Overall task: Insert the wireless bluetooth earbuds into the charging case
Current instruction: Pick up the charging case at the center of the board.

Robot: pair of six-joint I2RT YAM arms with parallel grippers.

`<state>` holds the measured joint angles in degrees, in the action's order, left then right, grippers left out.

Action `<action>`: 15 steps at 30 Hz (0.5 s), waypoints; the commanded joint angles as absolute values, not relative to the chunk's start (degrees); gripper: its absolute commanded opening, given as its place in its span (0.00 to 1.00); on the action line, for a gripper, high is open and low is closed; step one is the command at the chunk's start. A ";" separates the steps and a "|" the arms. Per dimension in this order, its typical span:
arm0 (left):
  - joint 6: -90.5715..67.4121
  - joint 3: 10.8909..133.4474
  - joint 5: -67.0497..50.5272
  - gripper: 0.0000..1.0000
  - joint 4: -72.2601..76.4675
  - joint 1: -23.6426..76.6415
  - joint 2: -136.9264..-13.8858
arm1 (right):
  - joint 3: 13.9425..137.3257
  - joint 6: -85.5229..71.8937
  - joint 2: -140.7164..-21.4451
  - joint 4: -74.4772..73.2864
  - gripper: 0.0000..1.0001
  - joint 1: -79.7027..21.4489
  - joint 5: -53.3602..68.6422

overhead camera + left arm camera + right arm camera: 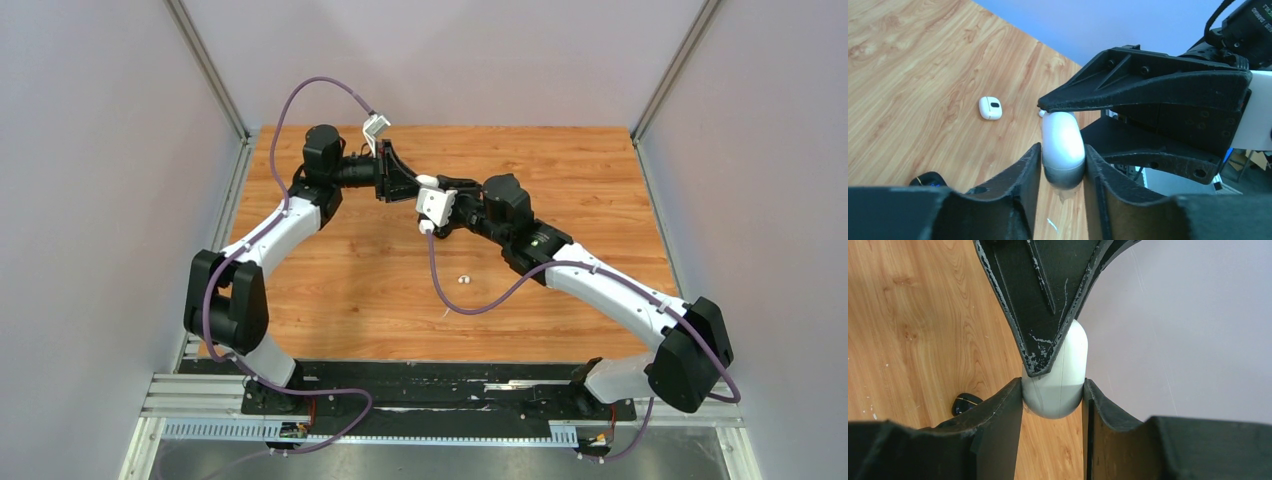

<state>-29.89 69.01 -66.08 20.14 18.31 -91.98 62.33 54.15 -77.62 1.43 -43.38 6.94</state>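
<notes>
**A:** Reading left to right in the left wrist view. Low on the table (pixel 908 60) there is a dark rounded object (pixel 928 179), half hidden, and I can't identify it. Further along lies a white earbud (pixel 990 108), by my reading. It is tiny and rounded with one dark oval mark, lying loose and well apart from the arms.

**B:** And the case?

**A:** The charging case (pixel 1063 145) is off the table, in the air between the two arms. It is white, glossy and pebble-shaped, smooth all round. The lower end reads grey, likely shadow. A thin lid seam shows, but I can't tell whether it is open.

**B:** Who has it?

**A:** The left gripper (pixel 1062 156) is clamped across its lower half, a finger on each flank. The right gripper (pixel 1053 387), seen in its own view, is pinched onto the other end the same way. Both are closed on the case.

**B:** Handling?

**A:** This is judgement only. The case looks light, with a rigid shell, slick plastic and curved sides. It is prone to squirt out of a hard pinch or to twist between the fingers. It is best held across the broad flanks, low on the body, with the lid end free to swing. The earbud is lighter yet, slippery and easy to flick away, so take it across its body, gently.
</notes>
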 commanded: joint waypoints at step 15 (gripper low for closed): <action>-29.36 68.27 -72.29 0.00 29.86 18.72 -92.19 | 81.61 25.02 -82.40 -25.14 0.71 -29.17 37.19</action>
<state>-32.84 68.99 -68.86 25.43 18.28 -93.47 71.92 42.96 -81.23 -9.89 -38.41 13.74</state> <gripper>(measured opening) 0.354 0.678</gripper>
